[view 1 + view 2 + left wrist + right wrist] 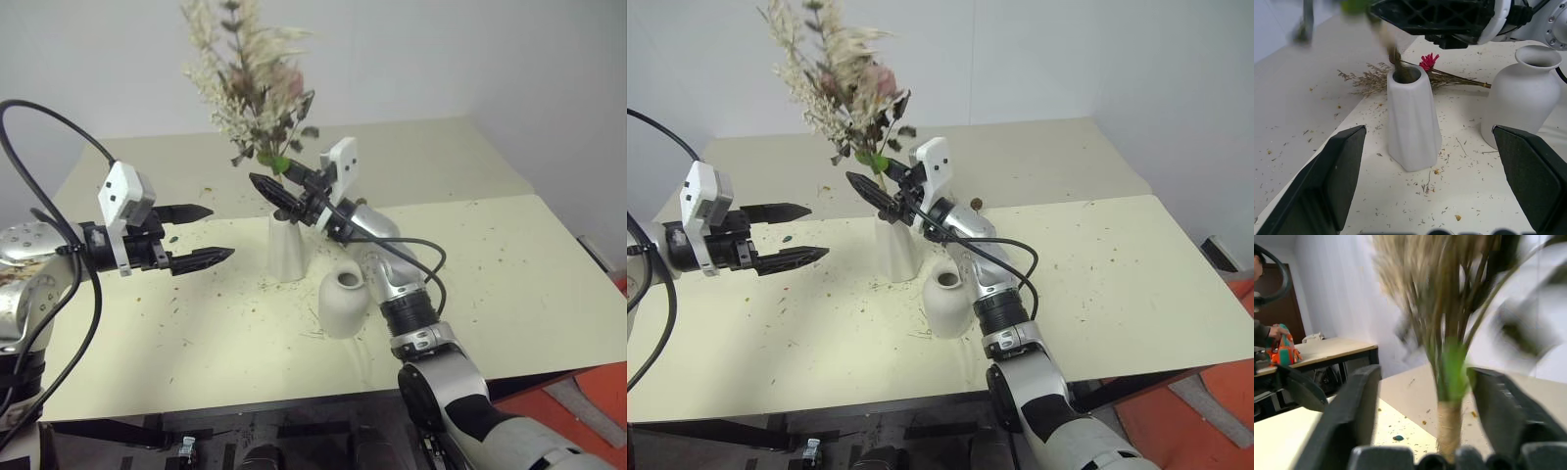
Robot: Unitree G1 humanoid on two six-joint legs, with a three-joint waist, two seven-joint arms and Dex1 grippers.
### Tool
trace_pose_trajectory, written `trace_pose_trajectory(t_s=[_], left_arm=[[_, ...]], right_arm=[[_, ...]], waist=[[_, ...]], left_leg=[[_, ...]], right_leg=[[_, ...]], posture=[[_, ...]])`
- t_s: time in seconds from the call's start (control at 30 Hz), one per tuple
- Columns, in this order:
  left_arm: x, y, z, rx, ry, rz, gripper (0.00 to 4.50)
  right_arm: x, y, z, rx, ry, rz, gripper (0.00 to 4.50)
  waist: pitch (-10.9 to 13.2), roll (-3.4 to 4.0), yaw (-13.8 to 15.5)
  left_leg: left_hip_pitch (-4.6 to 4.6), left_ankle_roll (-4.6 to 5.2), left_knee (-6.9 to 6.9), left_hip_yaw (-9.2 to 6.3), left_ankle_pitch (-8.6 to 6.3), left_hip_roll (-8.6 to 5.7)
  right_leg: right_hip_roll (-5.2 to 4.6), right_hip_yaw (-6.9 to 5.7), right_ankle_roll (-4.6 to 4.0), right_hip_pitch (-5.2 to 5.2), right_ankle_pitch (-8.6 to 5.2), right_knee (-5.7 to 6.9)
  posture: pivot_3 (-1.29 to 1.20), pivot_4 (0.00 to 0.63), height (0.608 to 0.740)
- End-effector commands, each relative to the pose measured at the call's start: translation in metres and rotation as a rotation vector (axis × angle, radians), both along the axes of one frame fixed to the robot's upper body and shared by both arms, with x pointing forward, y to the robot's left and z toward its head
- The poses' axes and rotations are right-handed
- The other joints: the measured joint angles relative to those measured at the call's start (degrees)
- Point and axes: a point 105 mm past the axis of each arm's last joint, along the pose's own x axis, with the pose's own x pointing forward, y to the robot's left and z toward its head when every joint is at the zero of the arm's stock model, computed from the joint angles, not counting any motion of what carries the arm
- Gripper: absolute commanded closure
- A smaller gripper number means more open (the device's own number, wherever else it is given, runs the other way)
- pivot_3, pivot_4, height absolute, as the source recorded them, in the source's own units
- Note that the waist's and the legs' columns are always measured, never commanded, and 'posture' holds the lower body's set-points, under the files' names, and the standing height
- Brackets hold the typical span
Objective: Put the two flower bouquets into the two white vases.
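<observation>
Cream bouquet (250, 83) stands w/ its stems down in the tall white vase (287, 247), near the middle of the worktop (509, 264); blooms and a dark leafy sprig rise well above the rim. Right pincer (284, 191) sits at the stems just above the vase mouth, fingers spread apart on either side of the wrapped stem, not clamping it in the right wrist view. Squat round vase (343, 302) stands just beside the tall one, on the robot's right, mouth empty. Second bouquet (1425, 73), w/ a magenta flower, lies flat on the worktop behind the tall vase. Left pincer (201, 235) hovers apart to the left, fingers wide, holding nothing. Dried bits litter the worktop.
</observation>
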Motion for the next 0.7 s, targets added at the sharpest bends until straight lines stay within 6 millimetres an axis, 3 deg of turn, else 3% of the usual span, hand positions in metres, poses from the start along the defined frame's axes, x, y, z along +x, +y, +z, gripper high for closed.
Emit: trace_pose_trajectory(t_s=[0.03,0.27,0.43,0.7], left_arm=[[-0.004,0.0,0.014,0.003,-0.058,-0.01,0.0],[-0.001,-0.003,0.014,0.0,-0.055,-0.024,0.0],[0.001,-0.007,0.012,-0.008,-0.045,-0.044,0.0],[0.0,-0.019,0.015,-0.028,-0.041,-0.122,0.0]], right_arm=[[-0.015,-0.002,0.012,0.01,-0.081,0.017,0.02],[-0.028,-0.023,0.003,-0.048,-0.089,0.014,0.02],[-0.033,-0.055,-0.003,-0.105,-0.061,-0.027,0.02],[-0.05,-0.106,0.005,-0.175,0.059,-0.053,0.02]], waist=[[0.0,0.0,0.01],[0.0,0.0,0.13],[0.0,0.0,0.36],[0.0,-0.01,0.96]], left_leg=[[0.0,0.0,0.0,0.0,0.0,0.0],[-0.02,0.0,0.0,0.02,0.0,-0.01],[-0.04,0.0,0.01,0.08,0.0,-0.02],[-0.08,0.01,0.01,0.24,0.0,-0.01]], right_leg=[[0.0,0.0,0.0,-0.01,0.0,0.0],[-0.01,-0.01,0.0,0.0,0.0,-0.01],[-0.02,-0.03,0.0,0.01,0.0,-0.03],[-0.01,-0.04,0.0,0.02,0.0,-0.07]], posture=[[0.0,0.15,0.74],[0.0,0.15,0.74],[0.0,0.15,0.74],[0.0,0.15,0.74]])
